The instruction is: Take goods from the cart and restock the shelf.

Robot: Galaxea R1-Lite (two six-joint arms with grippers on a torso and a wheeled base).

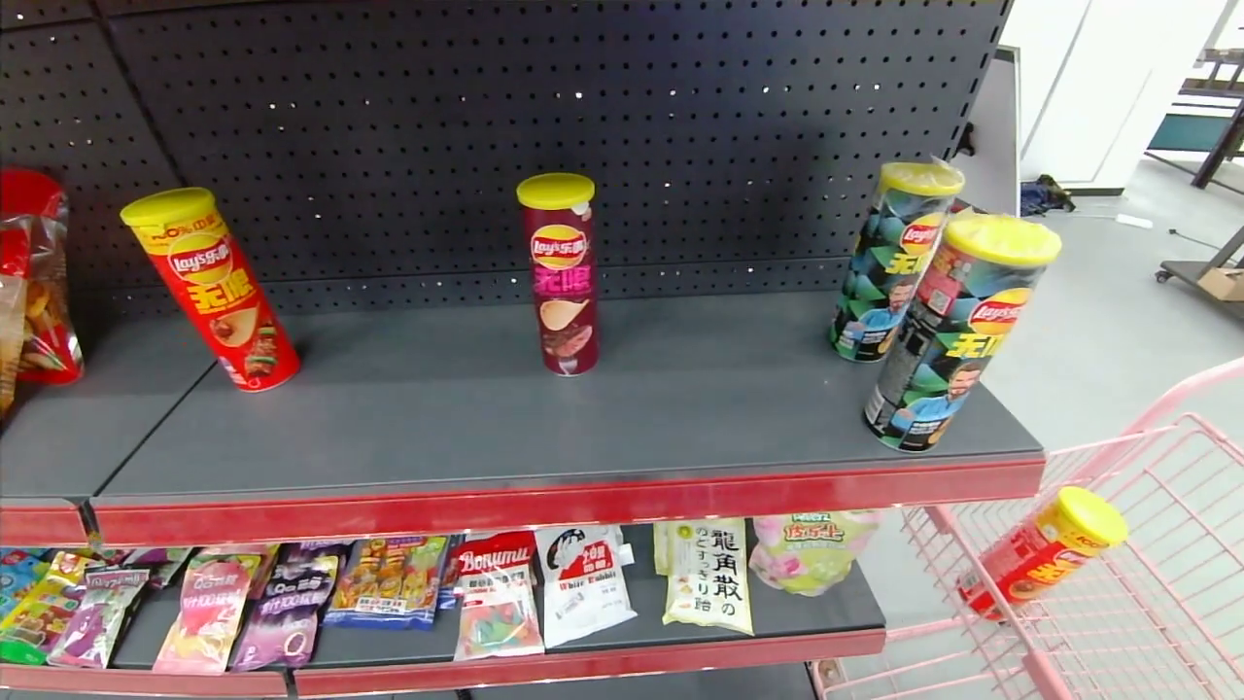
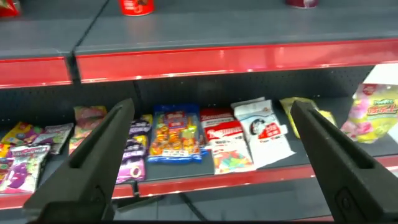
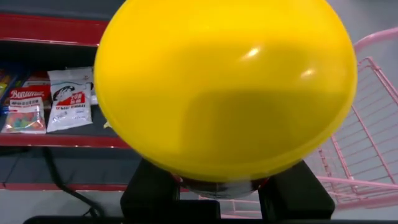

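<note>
Grey upper shelf, gaps between standing cans | right end effector pinches yellow-lidded can, lid toward its wrist | left end effector spread, empty, snack bags ahead | advice: raise can clear of cart, set upright in a gap.

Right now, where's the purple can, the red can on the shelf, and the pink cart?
purple can (image 1: 562, 292): head view, on its label.
red can (image 1: 216, 297): head view, middle of its body.
cart (image 1: 1200, 387): head view, on its top rail.
</note>
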